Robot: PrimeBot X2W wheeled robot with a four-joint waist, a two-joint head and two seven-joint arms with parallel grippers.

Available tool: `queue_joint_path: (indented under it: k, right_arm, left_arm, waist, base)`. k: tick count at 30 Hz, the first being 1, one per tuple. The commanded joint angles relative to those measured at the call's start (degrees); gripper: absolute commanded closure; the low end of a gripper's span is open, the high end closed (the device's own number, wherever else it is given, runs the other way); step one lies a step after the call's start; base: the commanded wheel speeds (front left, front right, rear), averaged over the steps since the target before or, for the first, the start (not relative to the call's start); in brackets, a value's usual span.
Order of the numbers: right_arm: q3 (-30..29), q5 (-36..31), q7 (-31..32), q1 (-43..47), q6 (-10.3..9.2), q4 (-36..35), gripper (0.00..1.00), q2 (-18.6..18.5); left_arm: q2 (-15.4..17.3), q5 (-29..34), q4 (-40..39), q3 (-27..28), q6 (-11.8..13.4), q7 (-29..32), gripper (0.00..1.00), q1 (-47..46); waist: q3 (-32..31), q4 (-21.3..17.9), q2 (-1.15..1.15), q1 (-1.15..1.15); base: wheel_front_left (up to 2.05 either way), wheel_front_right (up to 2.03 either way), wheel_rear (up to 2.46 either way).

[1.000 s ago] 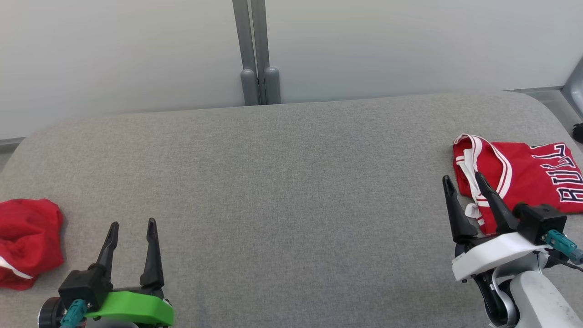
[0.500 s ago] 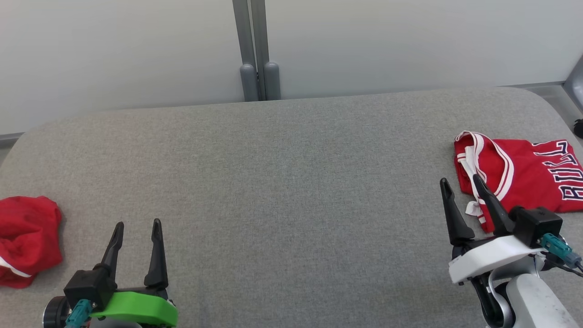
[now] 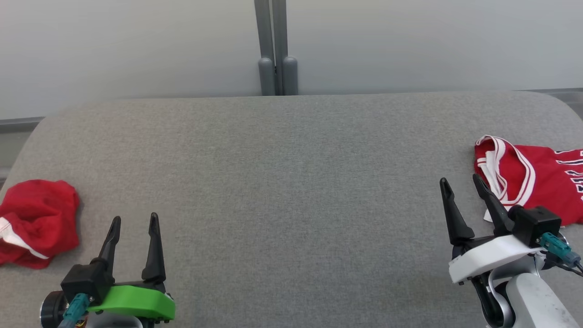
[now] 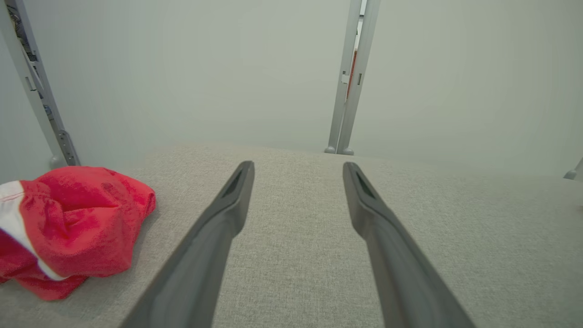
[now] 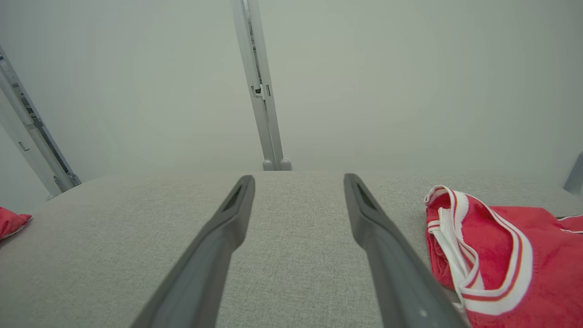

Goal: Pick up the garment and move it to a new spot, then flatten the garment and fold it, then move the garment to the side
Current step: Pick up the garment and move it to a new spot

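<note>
Left end effector (image 3: 135, 217) sits lower left in head view, fingers spread wide, empty, over grey table (image 3: 291, 182). Right end effector (image 3: 459, 179) lower right, also wide and empty. Crumpled red garment (image 3: 38, 221) lies at left edge, near left end effector, apart from it. Folded red jersey (image 3: 542, 182), white trim, at right edge, just beside right end effector.

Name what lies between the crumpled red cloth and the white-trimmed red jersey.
Head view: bare grey fabric surface, plus the left gripper beside the cloth and right gripper beside the jersey.
</note>
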Motion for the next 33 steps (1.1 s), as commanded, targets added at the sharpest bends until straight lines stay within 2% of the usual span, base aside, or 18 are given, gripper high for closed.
queue_joint_path:
  k: [1,11,19,25,33]
  right_arm:
    - [0.29,-0.35,-0.13,-0.3,-0.02,0.05,0.0,-0.08]
    - [3.52,0.2,-0.13,-0.37,-0.02,0.6,0.0,1.12]
    - [5.36,0.71,-0.13,-0.85,-0.02,0.16,0.0,0.94]
    - [5.94,0.84,-0.14,-1.02,-0.02,-0.21,0.0,0.63]
    - [6.7,0.86,-0.13,-1.14,-0.02,-0.43,0.0,0.43]
  left_arm:
    - [0.17,0.63,-0.01,0.67,0.2,-0.11,0.0,-0.78]
    - [0.14,0.66,0.27,2.91,2.17,-0.06,0.0,0.56]
    - [0.21,0.09,0.69,3.84,3.21,-0.06,0.0,1.04]
    - [0.29,-0.19,0.55,3.94,3.47,-0.06,0.0,1.15]
    - [0.6,-0.49,0.22,4.21,3.54,-0.06,0.0,1.25]
  waist:
    - [0.14,3.01,0.0,0.0]
    - [-0.16,13.72,0.0,0.0]
    - [0.28,20.19,0.0,0.0]
    - [0.65,22.7,0.0,0.0]
    - [1.05,22.9,0.0,0.0]
  base:
    - [0.0,0.0,0.0]
    - [0.0,0.0,0.0]
    - [0.0,0.0,0.0]
    - [0.0,0.0,0.0]
    - [0.0,0.0,0.0]
